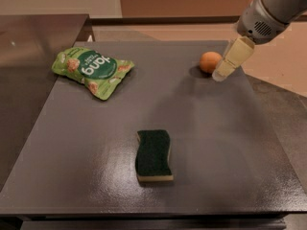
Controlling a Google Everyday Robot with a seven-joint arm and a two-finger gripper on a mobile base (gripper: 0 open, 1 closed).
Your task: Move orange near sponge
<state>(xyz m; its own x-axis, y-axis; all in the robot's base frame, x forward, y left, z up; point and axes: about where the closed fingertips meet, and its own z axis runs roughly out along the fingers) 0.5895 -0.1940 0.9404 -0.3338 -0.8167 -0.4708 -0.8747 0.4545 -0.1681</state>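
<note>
The orange [209,61] sits on the dark grey table [96,143] near its far right corner. The sponge [153,155], dark green on top with a pale yellow base, lies near the table's front middle. My gripper [229,61] comes in from the upper right and hangs just right of the orange, its pale tip close beside the fruit. It holds nothing that I can see.
A light green snack bag [91,71] lies at the far left of the table. A darker counter [29,47] adjoins the table on the left. The table's right edge runs just past the gripper.
</note>
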